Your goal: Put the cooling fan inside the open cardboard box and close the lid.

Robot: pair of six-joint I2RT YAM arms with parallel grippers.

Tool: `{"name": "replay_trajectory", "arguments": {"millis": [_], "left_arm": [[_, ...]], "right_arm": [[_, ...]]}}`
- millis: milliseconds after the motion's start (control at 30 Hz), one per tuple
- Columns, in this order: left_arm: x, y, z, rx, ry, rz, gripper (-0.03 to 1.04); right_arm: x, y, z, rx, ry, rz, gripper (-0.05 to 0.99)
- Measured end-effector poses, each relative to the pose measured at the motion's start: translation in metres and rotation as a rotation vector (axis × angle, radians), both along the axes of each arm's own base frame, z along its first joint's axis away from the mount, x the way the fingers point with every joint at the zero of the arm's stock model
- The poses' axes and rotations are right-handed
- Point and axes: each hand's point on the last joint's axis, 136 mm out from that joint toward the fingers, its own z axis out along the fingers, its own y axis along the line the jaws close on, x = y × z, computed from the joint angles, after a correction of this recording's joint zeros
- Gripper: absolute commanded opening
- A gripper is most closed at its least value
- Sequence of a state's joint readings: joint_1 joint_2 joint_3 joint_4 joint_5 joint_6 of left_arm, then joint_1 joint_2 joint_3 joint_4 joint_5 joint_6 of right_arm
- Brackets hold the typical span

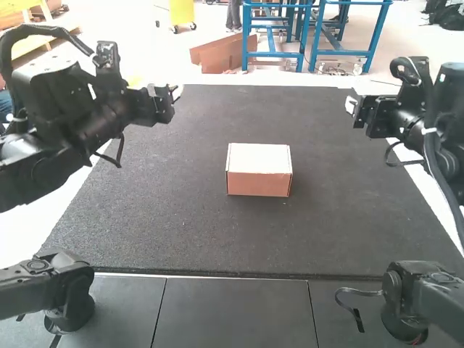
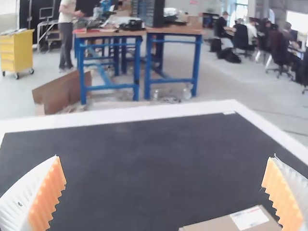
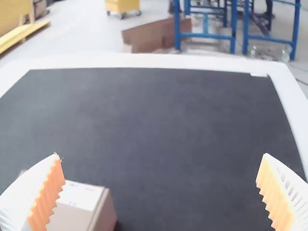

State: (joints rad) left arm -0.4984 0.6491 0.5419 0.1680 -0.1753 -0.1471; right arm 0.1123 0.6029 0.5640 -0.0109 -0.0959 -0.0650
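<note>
A closed cardboard box [image 1: 259, 170] sits at the centre of the black mat [image 1: 181, 217] on the bench [image 1: 18, 239]. The left end effector [image 1: 168, 100] hangs over the mat's far left corner, the right end effector [image 1: 357, 110] over its far right corner. Both are spread wide, gripping nothing.

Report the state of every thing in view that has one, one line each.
cardboard box: lid shut flat, upright on the black mat, nothing touching it.
left gripper: open, empty, held above the mat, apart from the box.
right gripper: open, empty, held above the mat, apart from the box.
</note>
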Motion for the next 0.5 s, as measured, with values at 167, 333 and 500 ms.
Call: {"name": "replay_trajectory", "arguments": {"millis": [167, 333, 500], "left_arm": [[-0.02, 0.019, -0.014, -0.028, -0.043, 0.043, 0.97], [-0.039, 0.035, -0.028, -0.059, -0.094, 0.073, 0.97], [-0.05, 0.045, -0.047, -0.067, -0.108, 0.093, 0.97]], "right_arm": [[-0.022, -0.005, -0.004, 0.008, -0.081, -0.01, 0.91], [-0.041, -0.01, -0.006, 0.015, -0.16, -0.032, 0.91], [-0.052, -0.016, 0.011, 0.029, -0.277, -0.056, 0.91]]}}
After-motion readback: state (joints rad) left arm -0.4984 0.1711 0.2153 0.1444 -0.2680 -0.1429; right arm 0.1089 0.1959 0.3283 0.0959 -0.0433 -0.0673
